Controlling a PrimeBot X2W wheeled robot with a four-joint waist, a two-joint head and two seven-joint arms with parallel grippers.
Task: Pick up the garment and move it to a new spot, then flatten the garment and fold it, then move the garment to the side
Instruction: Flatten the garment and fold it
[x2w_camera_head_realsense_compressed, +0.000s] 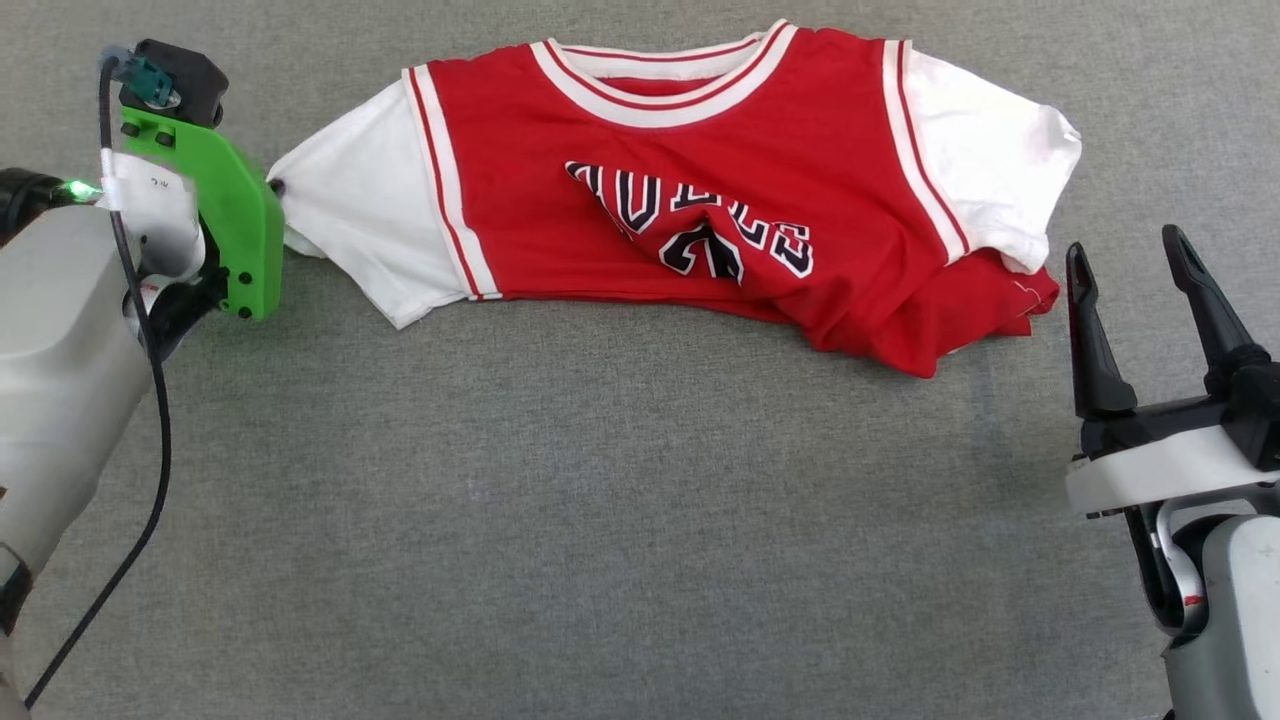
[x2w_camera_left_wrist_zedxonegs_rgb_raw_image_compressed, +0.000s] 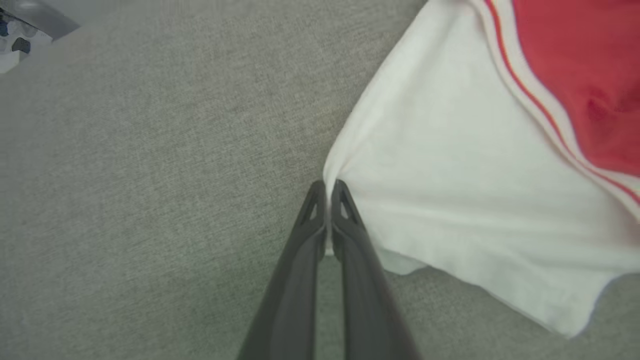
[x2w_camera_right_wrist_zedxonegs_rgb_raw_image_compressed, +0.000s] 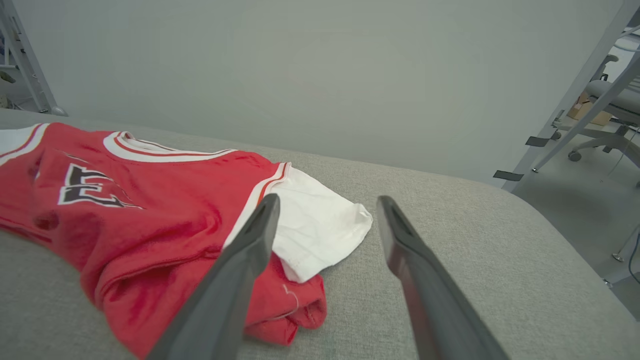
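**1. Table.** The grey cloth-covered table (x2w_camera_head_realsense_compressed: 600, 520) carries the work. A bare stretch of it lies between the 2 grippers.

**2. Garment.** The garment (x2w_camera_head_realsense_compressed: 700, 150) lies front up and runs from the left fingertips across to just short of the right fingers. It is not flat. The lower part is doubled up, so the lettering (x2w_camera_head_realsense_compressed: 700, 225) is creased and half buried. A red corner (x2w_camera_head_realsense_compressed: 960, 320) is bunched up at the end nearest the right fingers.

**3. Sleeves.** 1 white sleeve (x2w_camera_head_realsense_compressed: 360, 230) tapers to a point at the left fingertips, which suggests the cloth there is drawn taut. The other sleeve (x2w_camera_head_realsense_compressed: 1000, 170) lies slack ahead of the right fingers and overlaps the red bunch.

**4. Left gripper.** The left gripper (x2w_camera_left_wrist_zedxonegs_rgb_raw_image_compressed: 327, 187) is clenched on the sleeve edge, with a sliver of white cloth nipped between the very tips. In my judgement this hold serves to drag or stretch the garment sideways, the first move toward flattening it. The bite is thin and could slip under a hard pull.

**5. Right gripper.** The right gripper (x2w_camera_head_realsense_compressed: 1124, 243) stands released, its fingers spread with nothing between them. It is near the garment but not touching. The fingers point toward the slack sleeve and the bunch, which I judge to be a ready stance for taking that end.
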